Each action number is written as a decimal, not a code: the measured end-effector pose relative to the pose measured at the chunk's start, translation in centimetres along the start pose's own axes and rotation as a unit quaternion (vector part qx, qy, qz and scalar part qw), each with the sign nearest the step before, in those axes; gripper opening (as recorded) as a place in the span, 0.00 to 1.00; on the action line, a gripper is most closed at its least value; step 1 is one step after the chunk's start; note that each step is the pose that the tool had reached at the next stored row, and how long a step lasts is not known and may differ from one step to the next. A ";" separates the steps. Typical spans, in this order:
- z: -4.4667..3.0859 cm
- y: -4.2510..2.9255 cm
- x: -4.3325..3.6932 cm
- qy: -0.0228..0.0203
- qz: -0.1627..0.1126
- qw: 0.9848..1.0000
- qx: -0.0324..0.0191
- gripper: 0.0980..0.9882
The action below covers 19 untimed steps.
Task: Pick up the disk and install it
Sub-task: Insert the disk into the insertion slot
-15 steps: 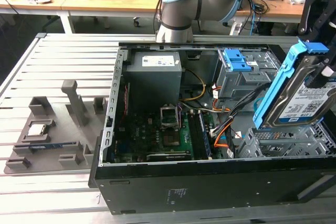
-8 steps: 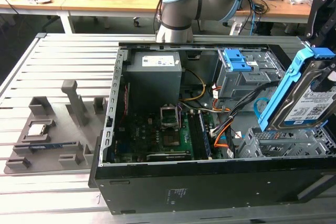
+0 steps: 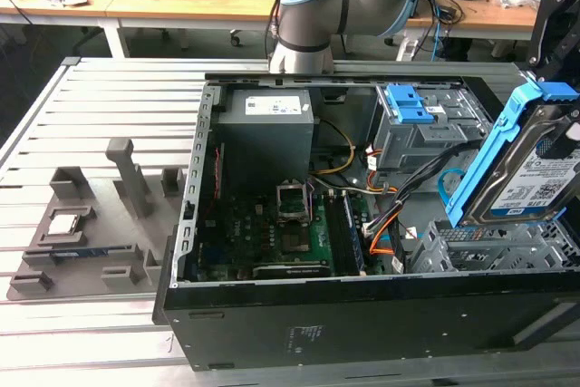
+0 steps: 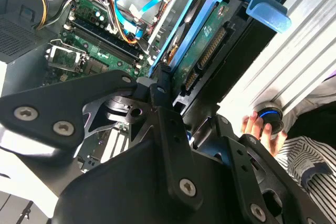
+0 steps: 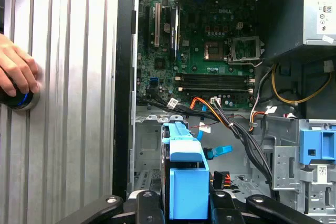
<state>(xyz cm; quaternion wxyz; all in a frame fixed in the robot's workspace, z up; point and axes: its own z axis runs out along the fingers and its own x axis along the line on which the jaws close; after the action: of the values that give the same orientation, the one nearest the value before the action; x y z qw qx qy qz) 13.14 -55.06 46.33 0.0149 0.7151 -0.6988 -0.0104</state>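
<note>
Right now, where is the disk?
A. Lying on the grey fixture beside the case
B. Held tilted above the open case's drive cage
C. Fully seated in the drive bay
B: the disk, in its blue frame, hangs tilted above the metal drive cage, held by the claw.

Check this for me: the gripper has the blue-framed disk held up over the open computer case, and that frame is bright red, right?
Not red. In the exterior view the disk sits in a bright blue frame. The rest holds: the gripper has it above the open computer case.
</note>
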 end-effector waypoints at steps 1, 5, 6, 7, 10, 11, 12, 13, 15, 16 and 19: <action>0.00 0.00 0.00 0.000 0.000 1.000 0.000 0.30; 0.56 -0.20 0.00 0.001 0.006 1.000 0.000 0.30; 0.65 -0.31 0.00 0.001 0.006 1.000 0.000 0.30; 0.74 -0.43 0.00 0.001 0.006 1.000 0.000 0.30; 1.42 -0.54 0.00 0.002 0.006 1.000 0.000 0.30; 1.57 -0.49 0.00 0.002 0.006 1.000 0.000 0.30; 1.66 -0.42 0.00 0.001 0.006 1.000 0.000 0.30; 1.89 -0.35 -0.01 0.002 0.007 1.000 0.000 0.30; 2.18 -0.35 -0.05 0.001 0.007 1.000 0.000 0.30; 2.20 -0.35 -0.08 0.002 0.007 1.000 0.000 0.30; 2.22 -0.35 -0.15 0.000 0.007 1.000 0.000 0.30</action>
<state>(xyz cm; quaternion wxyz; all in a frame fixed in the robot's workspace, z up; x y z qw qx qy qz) 13.41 -54.91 44.10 0.0150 0.7104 -0.7035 -0.0103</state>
